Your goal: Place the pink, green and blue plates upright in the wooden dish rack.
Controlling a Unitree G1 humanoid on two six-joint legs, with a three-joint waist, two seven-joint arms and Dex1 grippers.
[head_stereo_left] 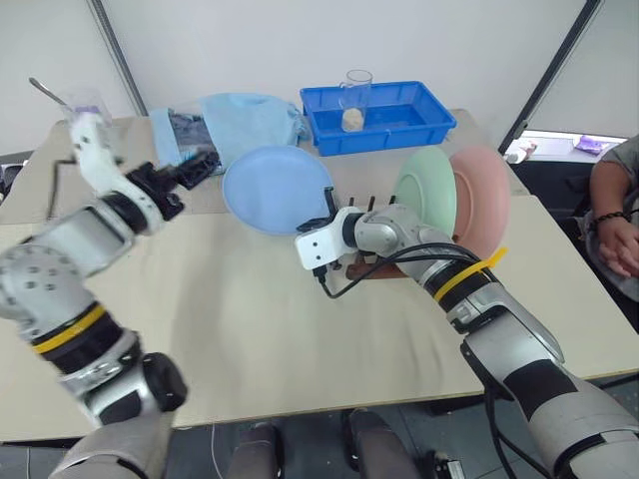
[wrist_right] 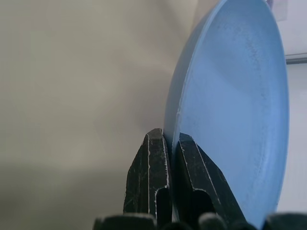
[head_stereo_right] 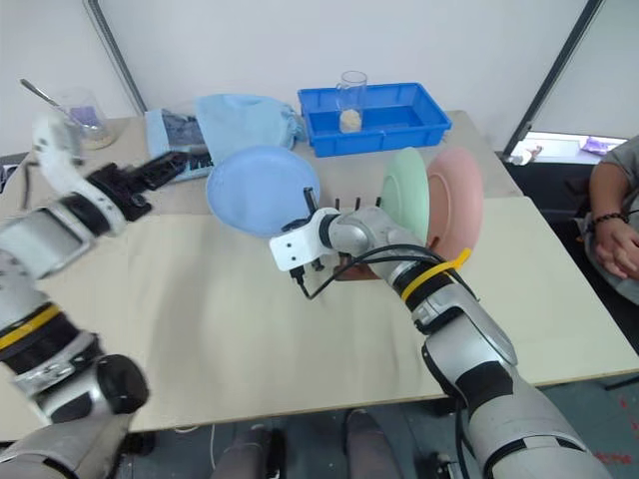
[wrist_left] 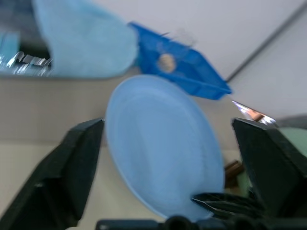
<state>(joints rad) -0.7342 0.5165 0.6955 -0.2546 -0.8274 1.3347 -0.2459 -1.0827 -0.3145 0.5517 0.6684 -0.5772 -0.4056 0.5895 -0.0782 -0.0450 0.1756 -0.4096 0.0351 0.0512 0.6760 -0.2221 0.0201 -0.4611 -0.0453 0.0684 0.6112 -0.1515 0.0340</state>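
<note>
Pinched between the two black fingers of the right gripper (wrist_right: 171,143), the blue plate (head_stereo_left: 277,188) hangs tilted above the pale table (head_stereo_left: 250,319), its rim clamped at the edge nearest the wooden dish rack (head_stereo_left: 364,267). At the table's left side, the left gripper (head_stereo_left: 190,172) is raised clear of the plate with its fingers (wrist_left: 67,177) spread wide and nothing between them. Behind the right arm, the green plate (head_stereo_left: 424,192) and the pink plate (head_stereo_left: 484,200) stand upright side by side in the rack, the pink one farther right. Along the far edge of the table sit a bright blue tray (head_stereo_left: 379,115) holding a clear glass (head_stereo_left: 356,98), and a light blue cloth (head_stereo_left: 250,120). A person's hand (head_stereo_left: 614,239) rests at the right border of the head views.
</note>
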